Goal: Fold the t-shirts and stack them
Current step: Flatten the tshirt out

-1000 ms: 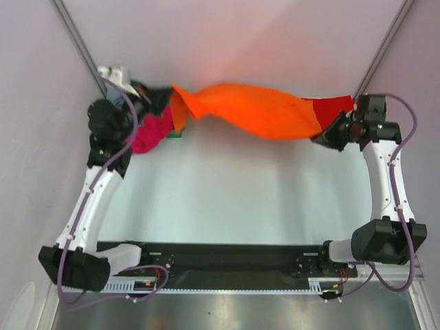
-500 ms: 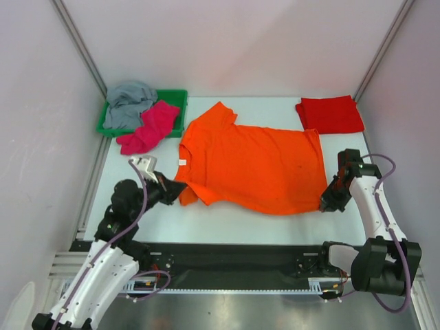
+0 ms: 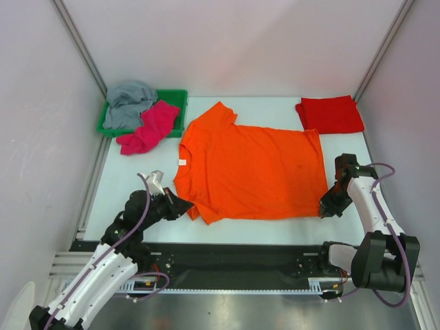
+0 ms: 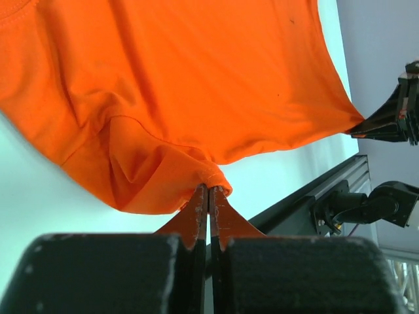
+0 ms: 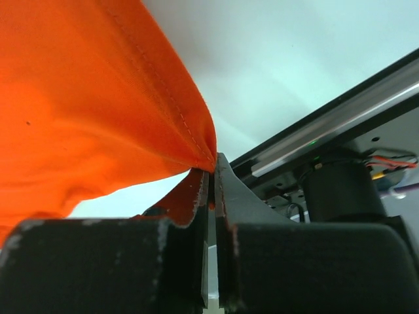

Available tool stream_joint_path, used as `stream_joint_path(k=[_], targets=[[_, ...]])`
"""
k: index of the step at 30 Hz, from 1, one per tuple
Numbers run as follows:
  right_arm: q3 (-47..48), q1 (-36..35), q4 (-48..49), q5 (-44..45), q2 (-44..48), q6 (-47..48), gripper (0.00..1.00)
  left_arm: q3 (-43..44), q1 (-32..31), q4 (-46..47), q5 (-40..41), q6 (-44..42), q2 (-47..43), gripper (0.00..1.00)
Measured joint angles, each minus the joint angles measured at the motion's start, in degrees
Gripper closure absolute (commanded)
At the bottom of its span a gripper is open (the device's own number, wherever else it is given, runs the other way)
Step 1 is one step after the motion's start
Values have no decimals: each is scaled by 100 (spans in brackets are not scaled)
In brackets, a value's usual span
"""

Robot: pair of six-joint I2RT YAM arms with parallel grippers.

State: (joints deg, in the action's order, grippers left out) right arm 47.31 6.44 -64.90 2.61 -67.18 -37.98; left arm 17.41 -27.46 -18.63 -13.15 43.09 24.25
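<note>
The white table is the biggest thing here. The orange shirt lies spread out in the middle of it, with the neck toward the left arm and the hem toward the right arm. I think the step now is to lay it smooth before the first fold.

The left gripper is pinched tight on the near sleeve. The right gripper is pinched tight on the near hem corner. Pull the two gently apart and toward you together, so the near edge goes straight. Stay low, close to the table, so the cloth does not lift and flop. The sleeve by the left gripper looks bunched and tucked under, so flatten that bit before you let go.

The orange shirt is soft, thin cloth. It wrinkles fast, and it has a line of stitches along the hem. The green tray in the far left corner is hard plastic with a low wall. The red shirt in the far right corner is folded into a neat flat square, and I think the stack will grow there. The grey shirt sits crumpled in the tray. The pink shirt spills over the tray's wall onto the table. The fingers are small, hard, dark and pointed
</note>
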Motion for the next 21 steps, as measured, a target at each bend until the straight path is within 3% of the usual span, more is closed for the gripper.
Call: stream_joint_path(k=[6,11,16,21], targets=[[-107,37,0,-15,223,-446,99,-142,-234,-79,164,299,7,100],[-59,42,20,-278,269,-269,100,103,-275,-376,369,332,-28,100],[1043,-2,-131,-407,463,201,100,1661,-280,-732,850,-173,321,100],[2785,-107,-116,-660,199,424,100,3707,-280,-656,1357,-1069,1471,100]])
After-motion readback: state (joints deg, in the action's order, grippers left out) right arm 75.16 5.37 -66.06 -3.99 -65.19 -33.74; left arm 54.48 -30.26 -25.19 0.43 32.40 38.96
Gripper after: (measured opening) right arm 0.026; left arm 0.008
